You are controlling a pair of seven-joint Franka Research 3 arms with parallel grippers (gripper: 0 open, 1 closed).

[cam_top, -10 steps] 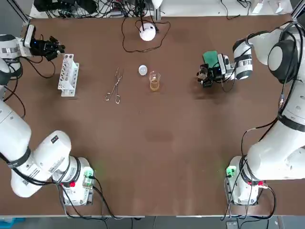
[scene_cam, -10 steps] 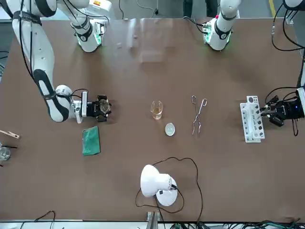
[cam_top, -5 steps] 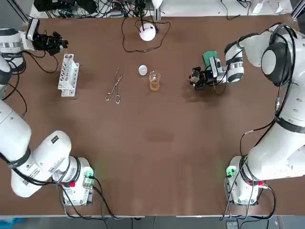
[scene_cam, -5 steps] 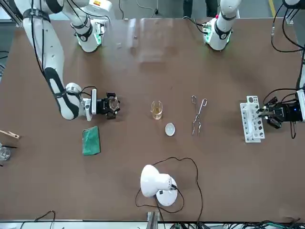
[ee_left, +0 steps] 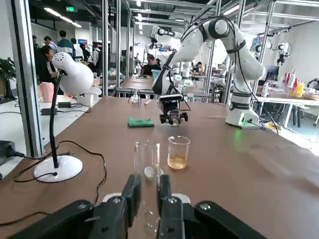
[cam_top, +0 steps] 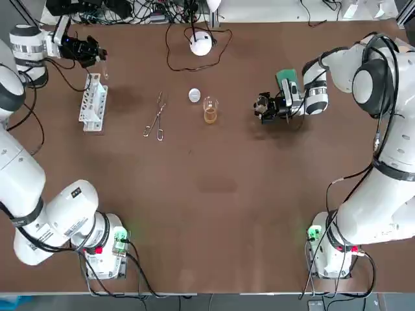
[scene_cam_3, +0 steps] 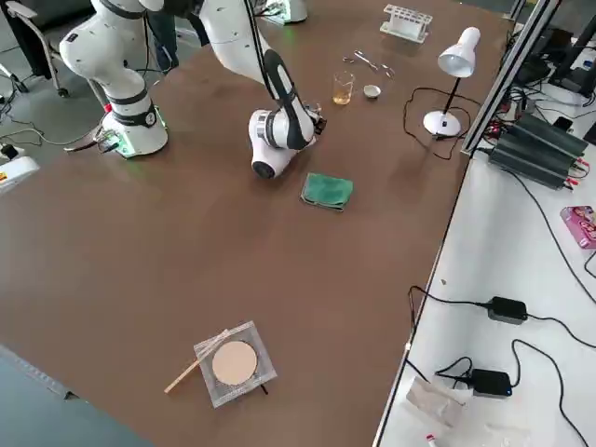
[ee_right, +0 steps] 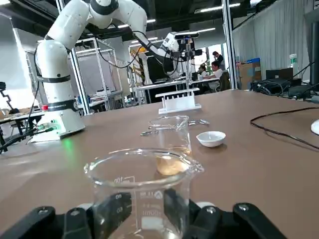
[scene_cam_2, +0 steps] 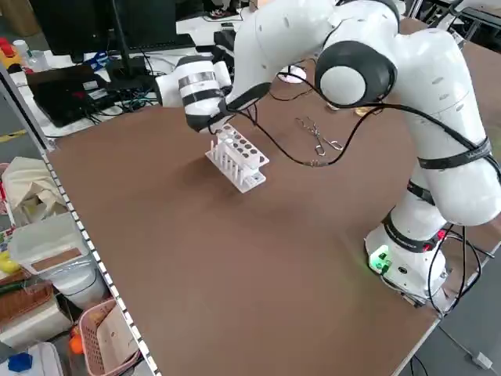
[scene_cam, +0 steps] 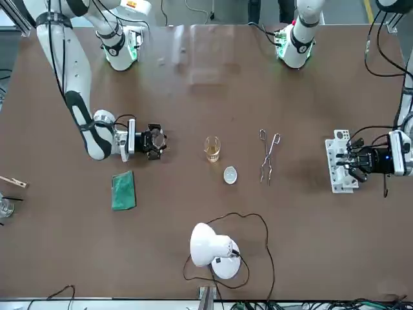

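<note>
Beaker (ee_right: 142, 194), mouth up, is pinched between the fingers of the right gripper (cam_top: 264, 107), low at the table; whether it touches the top I cannot tell. Ahead of this gripper stands a glass (cam_top: 209, 110) of amber liquid, with a dish (cam_top: 194, 95) just past it. A cloth (scene_cam: 122, 190) lies beside its wrist. The left gripper (ee_left: 146, 186) clamps an upright tube (ee_left: 147, 164), and the rack (cam_top: 92, 102) lies just below and beside it. Tongs (cam_top: 155, 116) lie between rack and glass.
</note>
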